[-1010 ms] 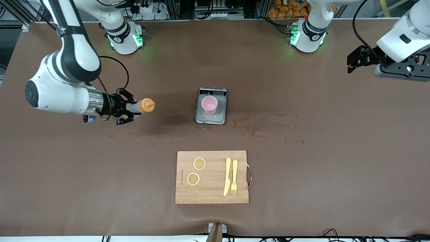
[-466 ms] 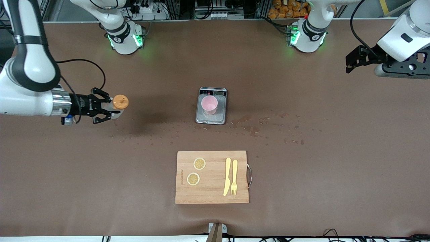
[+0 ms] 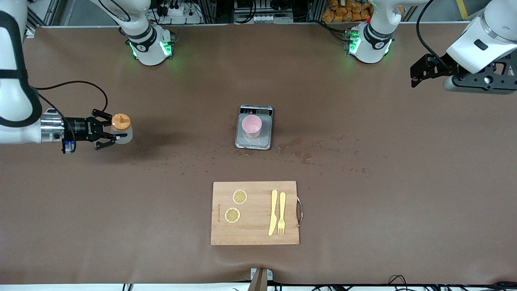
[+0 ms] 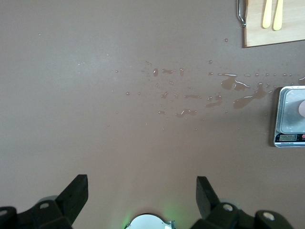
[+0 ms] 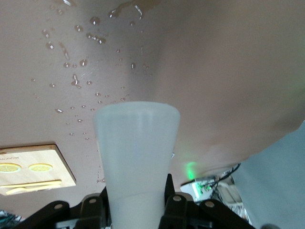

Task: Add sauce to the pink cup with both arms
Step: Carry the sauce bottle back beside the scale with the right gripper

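Observation:
The pink cup (image 3: 252, 125) stands upright on a small grey scale (image 3: 244, 142) at the table's middle. My right gripper (image 3: 114, 130) is shut on the sauce bottle (image 3: 124, 136), held about upright over the table toward the right arm's end, well away from the cup; its orange cap (image 3: 120, 120) points up. In the right wrist view the bottle's pale body (image 5: 137, 152) fills the space between my fingers (image 5: 137, 202). My left gripper (image 3: 417, 75) is open and empty, up over the left arm's end of the table; the left wrist view shows it (image 4: 142, 191) spread wide.
A wooden cutting board (image 3: 255, 234) with two lemon slices (image 3: 236, 206), a yellow knife and a fork (image 3: 281, 212) lies nearer the front camera than the scale. Spilled droplets (image 3: 307, 155) dot the brown table around the scale. The left wrist view shows the scale (image 4: 286, 119) at its edge.
My right gripper has carried the bottle away from the cup toward the right arm's end of the table and turned it from tipped to about upright. My left gripper has shifted slightly.

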`<action>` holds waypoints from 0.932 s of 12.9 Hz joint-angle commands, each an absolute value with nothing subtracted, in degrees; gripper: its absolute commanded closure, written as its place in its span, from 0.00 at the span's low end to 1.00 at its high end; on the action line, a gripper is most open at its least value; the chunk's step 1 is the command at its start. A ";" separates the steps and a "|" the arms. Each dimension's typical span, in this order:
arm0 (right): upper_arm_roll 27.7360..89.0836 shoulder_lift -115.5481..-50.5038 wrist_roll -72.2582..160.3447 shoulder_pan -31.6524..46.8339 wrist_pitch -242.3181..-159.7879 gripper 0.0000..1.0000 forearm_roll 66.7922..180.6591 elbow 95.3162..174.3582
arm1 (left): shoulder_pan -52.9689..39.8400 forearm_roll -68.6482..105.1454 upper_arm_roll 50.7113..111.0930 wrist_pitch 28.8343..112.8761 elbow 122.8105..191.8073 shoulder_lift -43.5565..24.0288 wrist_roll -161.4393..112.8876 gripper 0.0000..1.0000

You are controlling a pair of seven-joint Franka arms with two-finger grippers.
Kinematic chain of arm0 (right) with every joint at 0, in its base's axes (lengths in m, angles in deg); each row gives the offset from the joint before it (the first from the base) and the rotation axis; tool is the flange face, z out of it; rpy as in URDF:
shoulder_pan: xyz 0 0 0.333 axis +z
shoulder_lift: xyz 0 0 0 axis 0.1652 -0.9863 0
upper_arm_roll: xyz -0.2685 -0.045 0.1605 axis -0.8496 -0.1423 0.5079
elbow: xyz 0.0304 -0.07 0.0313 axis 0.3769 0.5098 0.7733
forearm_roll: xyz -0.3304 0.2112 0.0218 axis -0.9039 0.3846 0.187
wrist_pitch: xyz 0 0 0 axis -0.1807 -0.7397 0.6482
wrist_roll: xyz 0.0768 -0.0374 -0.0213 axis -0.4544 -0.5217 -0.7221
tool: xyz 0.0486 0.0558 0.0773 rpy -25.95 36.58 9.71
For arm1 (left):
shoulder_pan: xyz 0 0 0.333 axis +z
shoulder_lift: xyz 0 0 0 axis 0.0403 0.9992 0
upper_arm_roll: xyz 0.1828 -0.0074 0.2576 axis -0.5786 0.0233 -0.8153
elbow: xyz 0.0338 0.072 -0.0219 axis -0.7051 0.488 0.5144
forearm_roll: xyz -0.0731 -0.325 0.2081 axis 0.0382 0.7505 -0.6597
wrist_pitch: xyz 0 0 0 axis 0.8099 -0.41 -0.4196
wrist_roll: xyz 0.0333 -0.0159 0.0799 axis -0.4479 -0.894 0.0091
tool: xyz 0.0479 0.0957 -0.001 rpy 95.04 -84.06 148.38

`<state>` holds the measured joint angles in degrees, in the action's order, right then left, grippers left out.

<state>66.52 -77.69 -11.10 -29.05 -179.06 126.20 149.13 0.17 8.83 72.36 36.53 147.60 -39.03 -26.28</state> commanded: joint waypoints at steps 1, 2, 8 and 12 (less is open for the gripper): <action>67.55 -83.18 -5.48 -33.84 -175.09 0.60 128.28 145.51 | 0.20 9.52 73.04 36.05 147.68 -39.43 -25.45 0.00; 67.55 -85.21 -3.37 -35.07 -174.12 0.60 128.36 144.55 | 0.29 9.52 73.04 36.05 147.68 -39.43 -25.54 0.00; 67.55 -97.69 5.07 -41.05 -170.08 0.60 130.30 137.60 | 0.46 9.52 73.12 35.96 147.77 -39.34 -25.54 0.00; 67.64 -102.09 8.32 -42.72 -169.37 0.60 130.47 137.07 | 0.20 9.52 73.12 35.87 147.68 -39.43 -25.37 0.00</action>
<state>66.49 -99.87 6.96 -40.97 -171.53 129.15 138.89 0.18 8.83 72.91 36.53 147.81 -39.02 -26.28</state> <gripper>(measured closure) 0.595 0.000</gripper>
